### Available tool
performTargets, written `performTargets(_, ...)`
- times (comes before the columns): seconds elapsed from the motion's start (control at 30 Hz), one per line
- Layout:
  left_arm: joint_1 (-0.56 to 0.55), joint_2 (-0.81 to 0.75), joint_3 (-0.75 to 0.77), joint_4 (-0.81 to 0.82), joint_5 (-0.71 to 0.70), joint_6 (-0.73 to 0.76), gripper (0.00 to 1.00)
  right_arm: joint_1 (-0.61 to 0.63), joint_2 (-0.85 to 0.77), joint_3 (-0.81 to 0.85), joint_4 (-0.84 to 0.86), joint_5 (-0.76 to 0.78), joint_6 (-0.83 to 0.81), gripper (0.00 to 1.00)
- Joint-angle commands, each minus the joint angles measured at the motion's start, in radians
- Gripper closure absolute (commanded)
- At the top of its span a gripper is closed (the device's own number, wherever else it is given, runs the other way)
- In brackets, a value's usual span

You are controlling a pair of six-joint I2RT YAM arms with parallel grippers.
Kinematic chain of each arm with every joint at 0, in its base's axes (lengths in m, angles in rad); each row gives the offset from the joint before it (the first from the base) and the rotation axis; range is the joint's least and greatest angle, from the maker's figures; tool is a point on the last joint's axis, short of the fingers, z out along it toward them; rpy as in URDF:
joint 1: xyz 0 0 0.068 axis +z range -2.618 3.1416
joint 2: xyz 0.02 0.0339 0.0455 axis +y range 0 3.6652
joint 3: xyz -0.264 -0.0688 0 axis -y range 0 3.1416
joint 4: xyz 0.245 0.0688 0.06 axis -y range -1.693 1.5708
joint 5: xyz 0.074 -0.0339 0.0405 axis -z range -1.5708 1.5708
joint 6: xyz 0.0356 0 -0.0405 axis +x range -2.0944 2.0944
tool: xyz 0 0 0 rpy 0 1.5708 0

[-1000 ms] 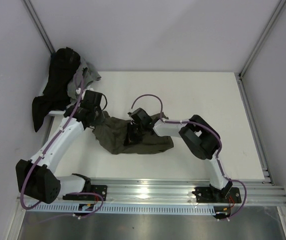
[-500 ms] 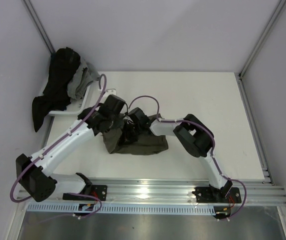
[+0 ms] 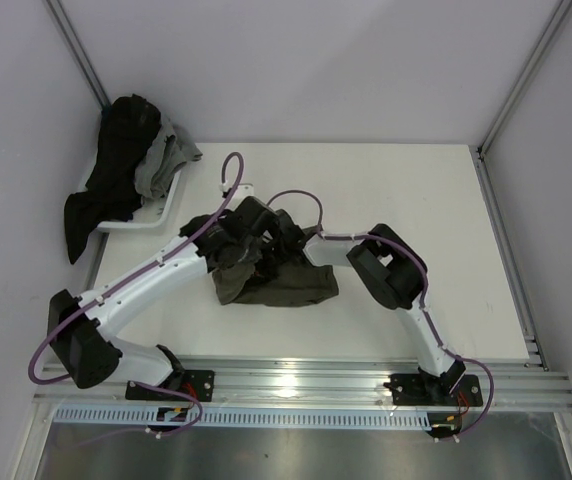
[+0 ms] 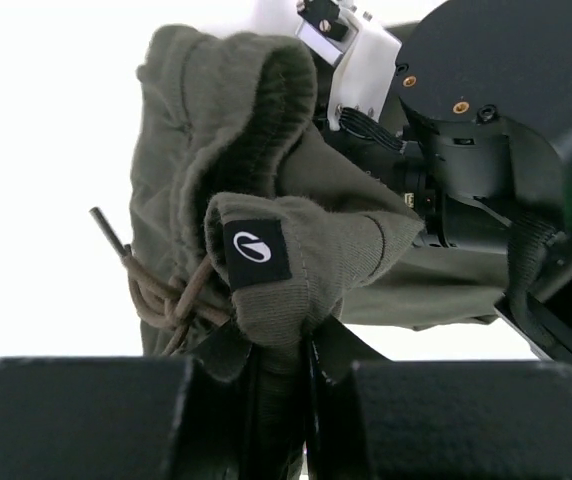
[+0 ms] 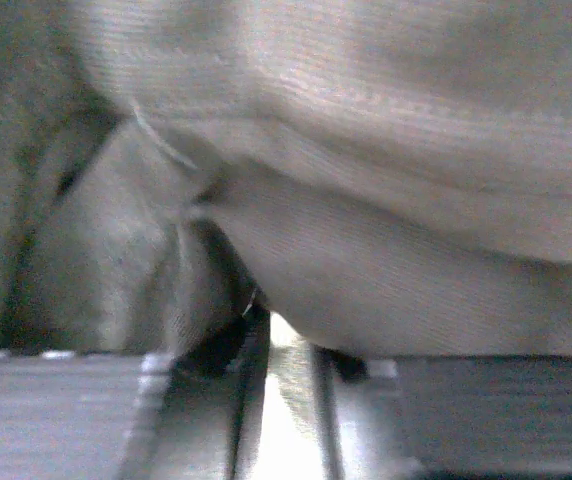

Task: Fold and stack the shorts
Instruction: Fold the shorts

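Open tabletop right of the shorts; clothes-heaped tray far left.

1. A robotics lab test cell.
2. Two robot arms are bolted to an aluminium rail.
3. Plain white walls and metal posts box in a white table.

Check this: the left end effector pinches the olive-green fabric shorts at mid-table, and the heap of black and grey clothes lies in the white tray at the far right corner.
Wrong corner: the top external view shows the heap of black and grey clothes in the white tray at the far left corner. The rest holds: the left end effector pinches the olive-green fabric shorts at mid-table.
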Motion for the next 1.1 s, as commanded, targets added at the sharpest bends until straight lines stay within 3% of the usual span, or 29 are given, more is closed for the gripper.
performTargets(0.0,-0.012,-0.018,0.091,-0.042,-0.067,-0.022,1.00,-0.019,-0.004,0.034,0.005,-0.002,0.002,0.73)
performTargets(0.07,-0.010,-0.012,0.145,-0.073,-0.095,-0.019,1.00,-0.022,-0.035,0.044,-0.015,0.008,-0.015,0.64)
performTargets(0.33,-0.010,-0.017,0.203,-0.116,-0.138,0.003,1.00,-0.066,-0.185,0.006,-0.104,0.046,-0.052,0.60)
performTargets(0.47,-0.010,0.005,0.194,-0.118,-0.138,0.001,1.00,-0.097,-0.266,-0.026,-0.145,0.072,-0.079,0.52)
performTargets(0.83,-0.010,0.034,0.197,-0.093,-0.120,0.011,1.00,-0.288,-0.601,-0.303,-0.346,0.285,-0.268,0.50)
performTargets(1.07,-0.012,0.048,0.212,-0.093,-0.120,0.021,1.00,-0.350,-0.626,-0.374,-0.418,0.420,-0.378,0.48)
